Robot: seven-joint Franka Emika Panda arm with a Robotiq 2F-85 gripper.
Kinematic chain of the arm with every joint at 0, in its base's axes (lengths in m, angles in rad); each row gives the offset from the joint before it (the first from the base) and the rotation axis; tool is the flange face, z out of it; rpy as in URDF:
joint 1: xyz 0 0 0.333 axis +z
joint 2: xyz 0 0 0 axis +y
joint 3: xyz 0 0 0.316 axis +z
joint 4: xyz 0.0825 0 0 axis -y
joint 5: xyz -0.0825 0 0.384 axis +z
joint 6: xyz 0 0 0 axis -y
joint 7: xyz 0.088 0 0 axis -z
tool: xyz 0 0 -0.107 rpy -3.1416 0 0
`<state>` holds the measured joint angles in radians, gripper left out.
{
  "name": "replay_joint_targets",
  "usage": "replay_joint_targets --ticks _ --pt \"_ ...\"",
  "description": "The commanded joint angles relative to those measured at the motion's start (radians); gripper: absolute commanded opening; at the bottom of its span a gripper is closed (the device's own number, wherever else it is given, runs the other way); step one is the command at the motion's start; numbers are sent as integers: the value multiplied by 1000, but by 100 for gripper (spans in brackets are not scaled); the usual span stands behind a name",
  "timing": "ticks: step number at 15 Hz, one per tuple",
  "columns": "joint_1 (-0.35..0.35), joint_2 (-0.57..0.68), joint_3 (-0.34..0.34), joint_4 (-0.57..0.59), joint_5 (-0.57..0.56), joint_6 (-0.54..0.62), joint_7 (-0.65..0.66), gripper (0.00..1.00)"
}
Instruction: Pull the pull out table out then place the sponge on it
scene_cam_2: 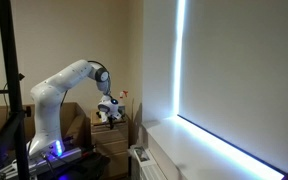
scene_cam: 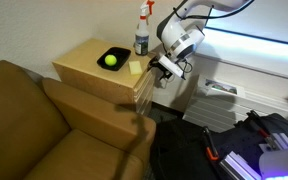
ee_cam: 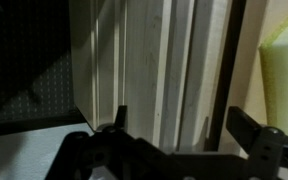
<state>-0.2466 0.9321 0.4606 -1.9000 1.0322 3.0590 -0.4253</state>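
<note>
The light wood cabinet stands beside a couch. The pale yellow sponge lies on its fixed top near the edge, and shows at the right of the wrist view. My gripper is at the cabinet's upper front edge, also seen in an exterior view. In the wrist view the gripper is open, its two fingers on either side of the upright wood edges. The thin pull out table sits between them, pushed in under the top. I cannot tell whether the fingers touch it.
A black dish with a yellow-green ball and a spray bottle stand on the cabinet top. A brown couch is next to the cabinet. Dark equipment lies on the floor near a bright window.
</note>
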Motion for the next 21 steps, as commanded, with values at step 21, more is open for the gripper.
replay_joint_targets --ticks 21 --pt "185 124 -164 117 -168 30 32 100"
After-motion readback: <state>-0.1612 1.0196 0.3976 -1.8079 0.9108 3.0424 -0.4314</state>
